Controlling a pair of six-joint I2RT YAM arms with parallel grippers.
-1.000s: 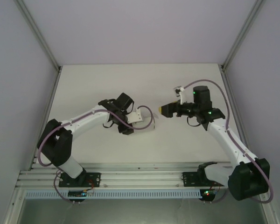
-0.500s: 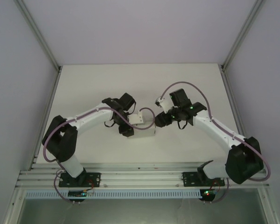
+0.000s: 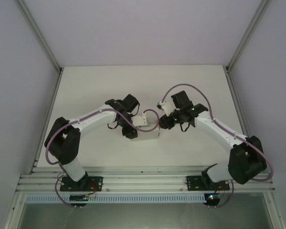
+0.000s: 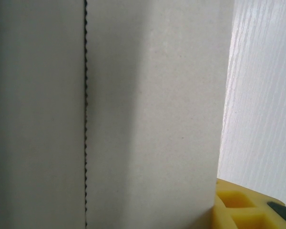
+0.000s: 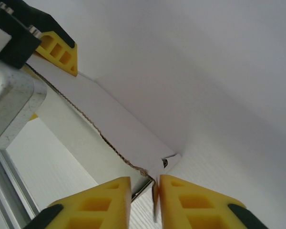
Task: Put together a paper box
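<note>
Folding a side flap looks to be the step in hand, with the box part-formed and not yet closed. Along the bottom of the top view the rail (image 3: 143,179) carries both arm bases, and bare table (image 3: 190,86) lies between it and the work, so the elbows have room to swing. At mid-frame the box (image 3: 148,131) sits between the two tools. The left gripper (image 3: 133,122) is clamped on its left end; in the right wrist view one of that gripper's yellow pads (image 5: 62,47) presses on a panel at upper left, and the left wrist view has cardboard close against the lens with a perforated fold line running top to bottom. The right gripper (image 3: 161,123) has its fingers drawn almost together on a thin torn-looking cardboard edge, pinched at the bottom centre of its own view. The next move probably calls for the right gripper to swing that flap about its crease while the left holds the body steady, pulling gently since the card is thin and could buckle or slip from so shallow a pinch. The two tools are just beside each other, so any sweep should go outward. Beyond the box, toward the top of the frame, the table runs open to the back wall, with frame posts (image 3: 40,36) at the corners.
</note>
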